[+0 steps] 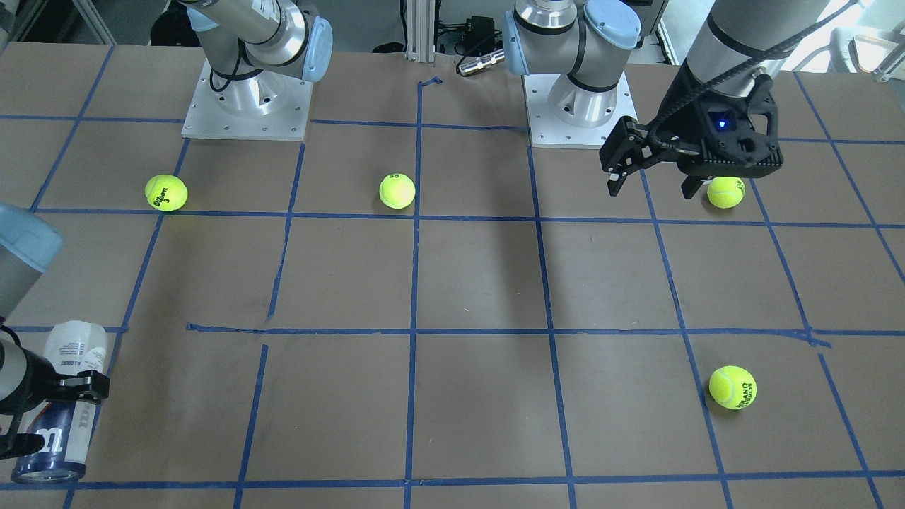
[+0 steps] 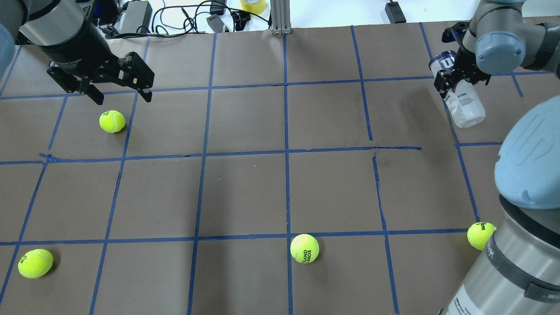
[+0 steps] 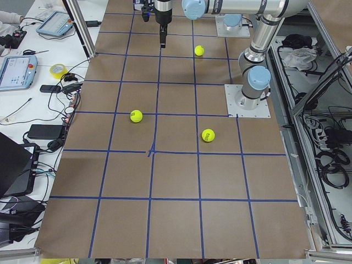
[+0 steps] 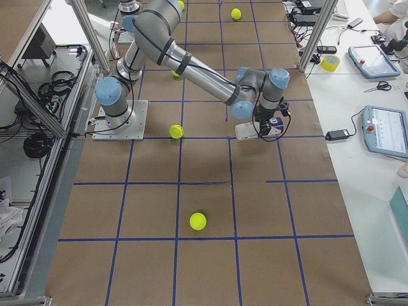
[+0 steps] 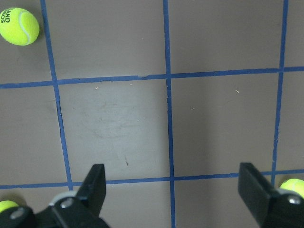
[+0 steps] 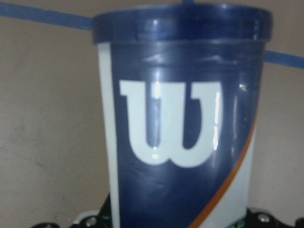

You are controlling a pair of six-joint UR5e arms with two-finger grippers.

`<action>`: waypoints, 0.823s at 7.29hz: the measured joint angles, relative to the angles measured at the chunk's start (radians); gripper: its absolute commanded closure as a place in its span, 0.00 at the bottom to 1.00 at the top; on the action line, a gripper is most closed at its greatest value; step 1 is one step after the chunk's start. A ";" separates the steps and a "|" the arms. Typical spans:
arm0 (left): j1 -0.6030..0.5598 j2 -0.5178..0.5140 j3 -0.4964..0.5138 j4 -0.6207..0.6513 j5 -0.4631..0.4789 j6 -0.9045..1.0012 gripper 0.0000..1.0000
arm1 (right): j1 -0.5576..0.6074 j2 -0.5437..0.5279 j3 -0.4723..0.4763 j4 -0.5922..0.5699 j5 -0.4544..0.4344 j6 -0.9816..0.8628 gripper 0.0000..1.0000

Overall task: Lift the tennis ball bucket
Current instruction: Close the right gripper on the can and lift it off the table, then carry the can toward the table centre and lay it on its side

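The tennis ball bucket [image 2: 466, 107] is a clear tube with a white and navy label and a dark blue rim, at the table's far right. It lies tilted, almost on its side; I cannot tell if it touches the table. My right gripper [image 2: 455, 82] holds it across its navy part. The front view shows the bucket [image 1: 71, 350] and the right gripper [image 1: 60, 392] at the lower left. The right wrist view is filled by the bucket's "W" logo [image 6: 171, 123]. My left gripper [image 2: 122, 99] is open and empty, hovering above bare table, with a tennis ball [image 2: 112, 121] off to the side.
Other tennis balls lie at the near left [image 2: 35, 263], near middle [image 2: 304, 248] and near right by the right arm's base [image 2: 480, 235]. Blue tape lines grid the brown table [image 2: 280, 192]. Cables and tape lie beyond the far edge.
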 measured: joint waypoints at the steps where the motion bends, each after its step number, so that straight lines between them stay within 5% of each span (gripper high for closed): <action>1: 0.017 0.001 0.001 0.000 -0.001 0.000 0.00 | 0.068 -0.011 -0.002 -0.003 0.002 -0.027 0.29; 4: 0.028 0.002 0.004 0.000 0.007 0.000 0.00 | 0.320 -0.010 -0.024 -0.056 0.011 -0.187 0.28; 6: 0.031 0.002 0.007 0.001 0.007 0.000 0.00 | 0.489 0.031 -0.028 -0.193 0.015 -0.349 0.27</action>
